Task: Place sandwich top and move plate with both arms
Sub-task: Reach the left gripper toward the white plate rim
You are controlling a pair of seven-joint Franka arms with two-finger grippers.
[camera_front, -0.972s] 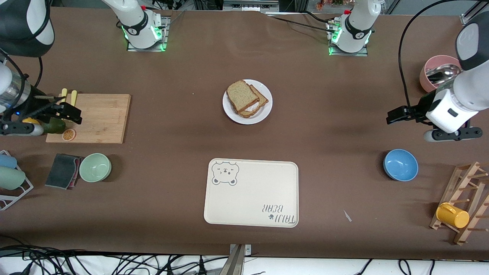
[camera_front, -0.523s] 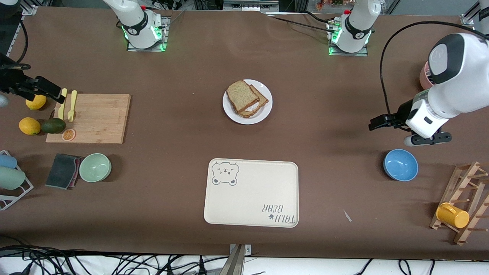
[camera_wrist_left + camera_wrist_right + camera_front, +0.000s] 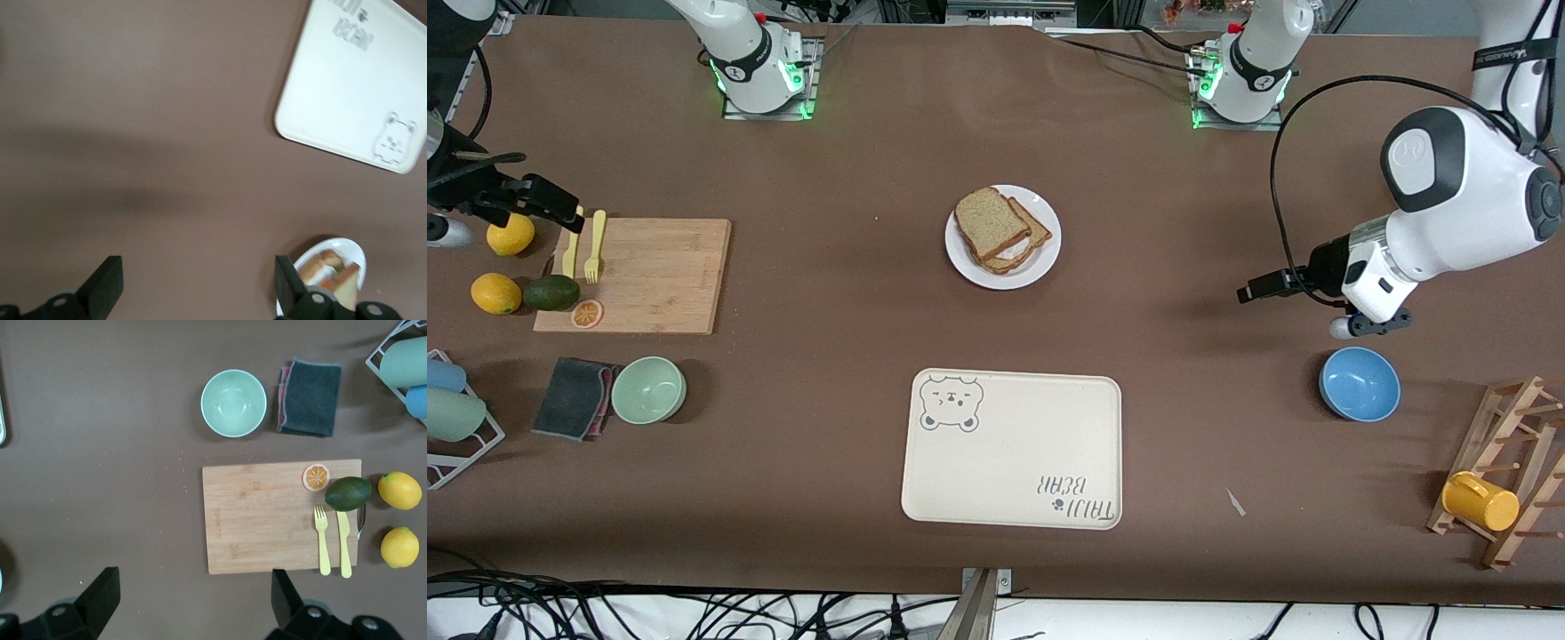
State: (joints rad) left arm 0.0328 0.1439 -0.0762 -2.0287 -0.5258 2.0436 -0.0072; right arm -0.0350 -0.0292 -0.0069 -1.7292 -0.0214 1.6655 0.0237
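The sandwich top, a speckled tan slice, lies on another slice with a bit of white egg showing between them, all on the round white plate at mid-table. My left gripper hangs open and empty over bare table between the plate and the blue bowl. In the left wrist view the gripper frames brown cloth, with the plate just past one finger. My right gripper is open and empty above the edge of the cutting board; its wrist view shows the board with the fork and knife on it.
A cream bear-print tray lies nearer the front camera than the plate. By the board are a yellow fork, lemons, an avocado, a green bowl and a dark cloth. A wooden rack holds a yellow mug.
The left arm has swung in from the table's end, carrying its gripper toward the plate. The right arm has drawn back and up from over the avocado. Both grippers stayed open.
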